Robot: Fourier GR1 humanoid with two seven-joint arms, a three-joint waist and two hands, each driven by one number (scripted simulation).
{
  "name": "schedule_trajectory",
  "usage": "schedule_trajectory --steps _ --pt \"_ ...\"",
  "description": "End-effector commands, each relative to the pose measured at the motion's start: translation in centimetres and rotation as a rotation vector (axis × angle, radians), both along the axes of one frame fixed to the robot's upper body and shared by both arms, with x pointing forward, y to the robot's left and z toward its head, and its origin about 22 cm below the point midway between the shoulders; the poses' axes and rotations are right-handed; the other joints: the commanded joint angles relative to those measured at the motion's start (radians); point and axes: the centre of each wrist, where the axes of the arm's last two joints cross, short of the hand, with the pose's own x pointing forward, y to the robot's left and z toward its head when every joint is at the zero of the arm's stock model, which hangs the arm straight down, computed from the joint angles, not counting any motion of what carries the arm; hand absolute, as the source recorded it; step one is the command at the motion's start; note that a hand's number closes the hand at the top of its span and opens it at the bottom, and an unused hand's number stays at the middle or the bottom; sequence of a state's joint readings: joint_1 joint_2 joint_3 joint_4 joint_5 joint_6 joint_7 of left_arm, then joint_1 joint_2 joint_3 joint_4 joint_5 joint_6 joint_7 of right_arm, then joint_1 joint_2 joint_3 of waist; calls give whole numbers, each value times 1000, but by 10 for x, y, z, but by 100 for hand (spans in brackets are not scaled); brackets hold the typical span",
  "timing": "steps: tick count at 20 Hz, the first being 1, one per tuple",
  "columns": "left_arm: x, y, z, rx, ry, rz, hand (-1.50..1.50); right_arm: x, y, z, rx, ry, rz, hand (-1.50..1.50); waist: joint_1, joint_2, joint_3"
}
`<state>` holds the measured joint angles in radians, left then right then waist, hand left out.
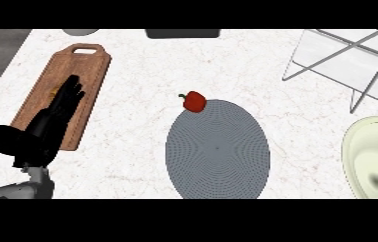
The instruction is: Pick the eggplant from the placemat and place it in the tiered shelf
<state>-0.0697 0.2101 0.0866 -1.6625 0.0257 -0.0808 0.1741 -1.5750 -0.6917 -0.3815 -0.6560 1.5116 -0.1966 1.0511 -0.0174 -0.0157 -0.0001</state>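
Red vegetable (194, 101) overlaps placemat (218, 150) edge; shelf (339, 66) cropped.

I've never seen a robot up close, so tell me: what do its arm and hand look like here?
Only one arm shows, at the lower left: the left hand is all black, with long slim fingers and a bulky black wrist. Behind it, a smooth rounded grey forearm comes in from the lower edge. No cables or markings are visible. The right hand is out of view.

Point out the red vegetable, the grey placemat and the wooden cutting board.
red pepper (195, 101), head view, middle of its red body.
grey placemat (218, 151), head view, bare centre of the oval mat.
wooden cutting board (92, 68), head view, bare wood below the handle slot.
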Motion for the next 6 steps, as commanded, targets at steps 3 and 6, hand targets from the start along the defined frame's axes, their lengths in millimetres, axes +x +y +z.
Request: schedule_trajectory --steps 3,6 --pt "2 -2 7 -9 7 16 0 -40 2 31 194 -181 -1 -150 -28 -10 1" --pt "-12 11 -4 -2 8 40 0 -65 -14 30 188 -198 38 -150 -44 -18 1"
